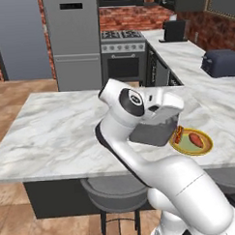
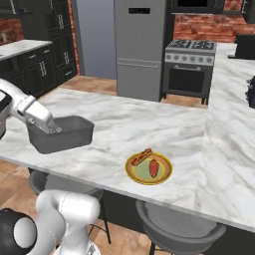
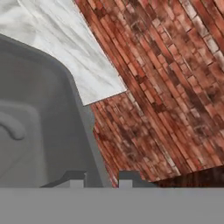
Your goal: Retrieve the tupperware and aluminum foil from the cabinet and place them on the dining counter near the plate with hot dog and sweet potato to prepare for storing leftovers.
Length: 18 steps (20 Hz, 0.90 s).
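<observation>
Pincer [image 3: 100, 177] clenched on the tupperware [image 2: 62, 133] rim, holding it over the bench [image 2: 119, 124] edge, left of the plate [image 2: 149, 168]. Placing step in hand. Next: shift toward plate, lower flat, release.

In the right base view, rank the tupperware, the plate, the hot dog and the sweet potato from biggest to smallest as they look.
1. tupperware, though it sits nearer the camera
2. plate
3. hot dog and sweet potato: too alike to rank
</observation>
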Motion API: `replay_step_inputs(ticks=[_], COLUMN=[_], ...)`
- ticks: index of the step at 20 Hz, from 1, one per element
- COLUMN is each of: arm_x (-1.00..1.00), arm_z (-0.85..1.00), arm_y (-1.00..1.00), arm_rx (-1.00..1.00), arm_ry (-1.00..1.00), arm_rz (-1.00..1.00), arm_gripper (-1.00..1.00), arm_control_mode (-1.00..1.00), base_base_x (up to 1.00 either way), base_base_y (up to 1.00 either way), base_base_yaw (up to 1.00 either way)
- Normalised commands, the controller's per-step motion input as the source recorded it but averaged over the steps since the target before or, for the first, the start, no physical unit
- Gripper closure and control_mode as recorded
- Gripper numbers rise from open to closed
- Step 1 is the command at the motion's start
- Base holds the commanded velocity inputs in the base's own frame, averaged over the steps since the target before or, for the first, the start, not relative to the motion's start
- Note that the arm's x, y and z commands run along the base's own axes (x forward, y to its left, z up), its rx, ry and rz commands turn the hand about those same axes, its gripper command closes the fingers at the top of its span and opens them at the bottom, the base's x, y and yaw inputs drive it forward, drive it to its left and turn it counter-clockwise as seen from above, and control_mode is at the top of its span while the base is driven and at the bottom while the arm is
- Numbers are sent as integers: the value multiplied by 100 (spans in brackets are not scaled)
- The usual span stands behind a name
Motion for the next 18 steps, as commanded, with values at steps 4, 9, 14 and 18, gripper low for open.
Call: replay_step_inputs(ticks=[4, 9, 14, 18], arm_x=[54, 26, 38, 60], arm_z=[-49, -30, -27, -36], arm_y=[-21, -58, -56, -16], arm_rx=[1, 12, 16, 15], arm_ry=[-5, -6, -11, -7], arm_rz=[28, 50, 47, 30], arm_gripper=[100, 100, 100, 100], arm_control_mode=[-100, -100, -100, -100], base_base_x=[0, 0, 0, 0], base_base_y=[0, 0, 0, 0], base_base_yaw=[0, 0, 0, 0])
